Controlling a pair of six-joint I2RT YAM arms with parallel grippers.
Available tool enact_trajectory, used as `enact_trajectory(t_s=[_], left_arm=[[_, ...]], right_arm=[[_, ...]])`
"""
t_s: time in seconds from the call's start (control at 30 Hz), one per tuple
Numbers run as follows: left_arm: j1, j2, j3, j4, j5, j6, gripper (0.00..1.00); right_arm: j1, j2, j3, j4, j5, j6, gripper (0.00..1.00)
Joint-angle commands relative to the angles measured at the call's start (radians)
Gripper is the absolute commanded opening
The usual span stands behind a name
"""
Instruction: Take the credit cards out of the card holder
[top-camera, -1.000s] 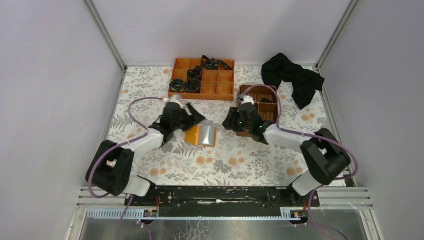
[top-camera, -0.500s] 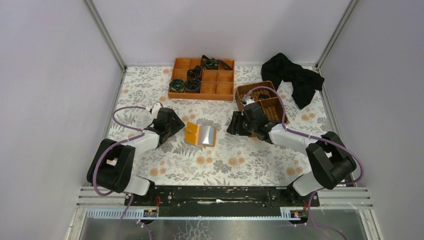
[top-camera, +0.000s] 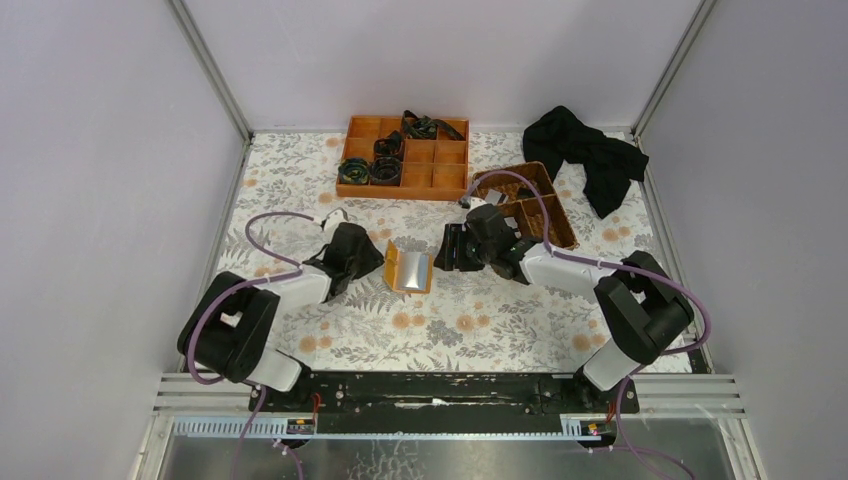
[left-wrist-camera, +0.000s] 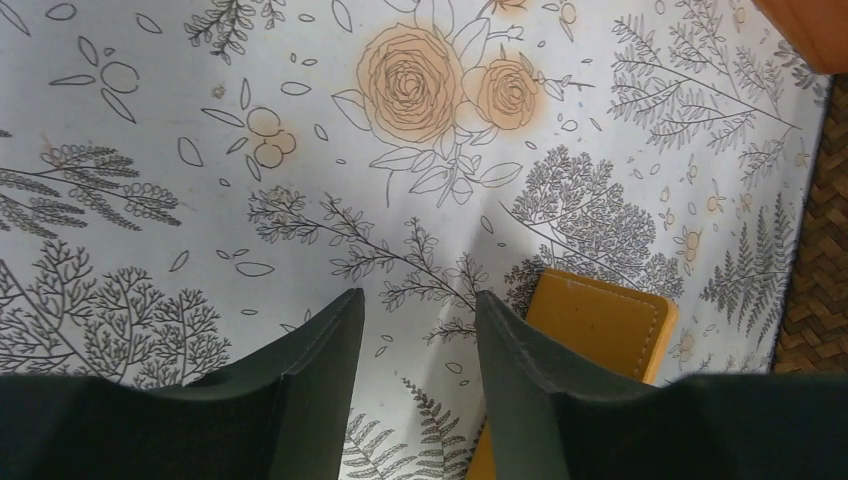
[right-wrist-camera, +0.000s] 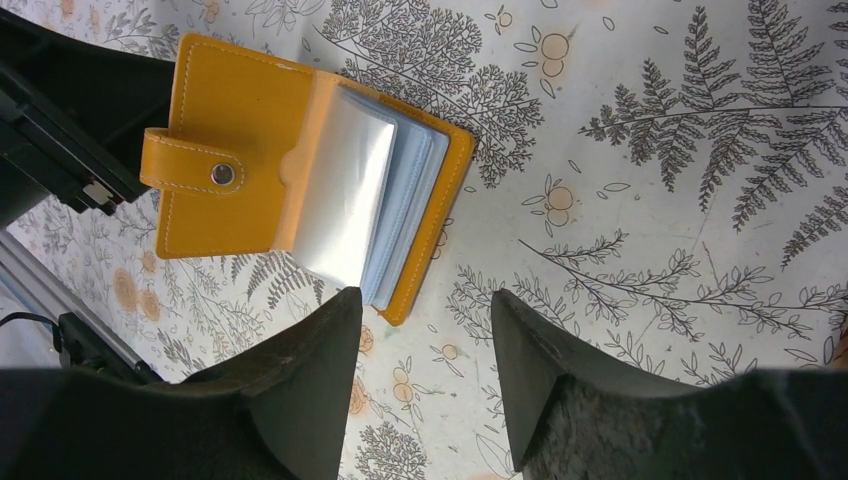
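Note:
The card holder (top-camera: 408, 268) lies open on the floral cloth, orange-tan outside, with a snap strap (right-wrist-camera: 190, 172) on one flap. A stack of pale, shiny sleeves (right-wrist-camera: 365, 200) fills the other flap; the credit cards themselves do not show apart from them. My left gripper (top-camera: 372, 262) is low at the holder's left edge, open, with only cloth between its fingers (left-wrist-camera: 418, 310). The orange flap (left-wrist-camera: 600, 320) lies just outside its right finger. My right gripper (top-camera: 443, 248) hovers at the holder's right side, open and empty (right-wrist-camera: 425, 305), with the holder's corner just ahead of its left finger.
An orange compartment tray (top-camera: 400, 190) with black coiled items stands at the back. A brown wicker basket (top-camera: 545, 212) sits just behind the right arm, and a black cloth (top-camera: 585, 150) lies at the back right. Grey walls close in both sides.
The left gripper came down to the holder's left edge and its jaws narrowed. The right gripper moved slightly left at the holder's right side. The holder's left flap looks lifted.

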Motion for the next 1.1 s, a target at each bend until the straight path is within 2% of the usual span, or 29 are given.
enact_trajectory(t_s=[0.0, 0.17, 0.4, 0.43, 0.47, 0.53, 0.57, 0.67, 0.73, 0.87, 1.07], left_arm=[[-0.022, 0.017, -0.067, -0.034, 0.010, -0.024, 0.53], [-0.020, -0.055, -0.054, -0.097, -0.056, -0.048, 0.53], [-0.022, -0.281, -0.073, -0.122, -0.118, -0.059, 0.53], [-0.022, -0.303, -0.068, -0.120, -0.121, -0.058, 0.53], [-0.023, -0.314, -0.058, -0.115, -0.120, -0.058, 0.53], [-0.033, -0.314, -0.022, -0.112, -0.129, -0.053, 0.55], [-0.034, -0.309, 0.000, -0.121, -0.141, -0.050, 0.56], [-0.033, -0.311, 0.049, -0.153, -0.193, -0.037, 0.62], [-0.033, -0.329, 0.051, -0.158, -0.209, -0.021, 0.73], [-0.033, -0.367, 0.030, -0.156, -0.223, -0.006, 0.91], [-0.030, -0.361, -0.005, -0.129, -0.204, -0.004, 0.95]], right_arm=[[0.013, 0.002, 0.039, 0.031, -0.023, -0.001, 0.59], [0.064, 0.078, 0.140, -0.031, 0.012, -0.045, 0.61], [0.110, 0.194, 0.251, -0.054, 0.020, -0.048, 0.51], [0.110, 0.199, 0.256, -0.054, 0.019, -0.047, 0.48], [0.110, 0.204, 0.263, -0.054, 0.015, -0.048, 0.40], [0.110, 0.221, 0.287, -0.056, -0.016, -0.048, 0.05], [0.112, 0.238, 0.306, -0.060, -0.035, -0.048, 0.01], [0.135, 0.278, 0.370, -0.077, -0.049, -0.053, 0.00], [0.150, 0.315, 0.415, -0.096, -0.049, -0.058, 0.01], [0.172, 0.407, 0.493, -0.128, -0.071, -0.071, 0.09], [0.190, 0.468, 0.504, -0.208, -0.008, -0.085, 0.07]])
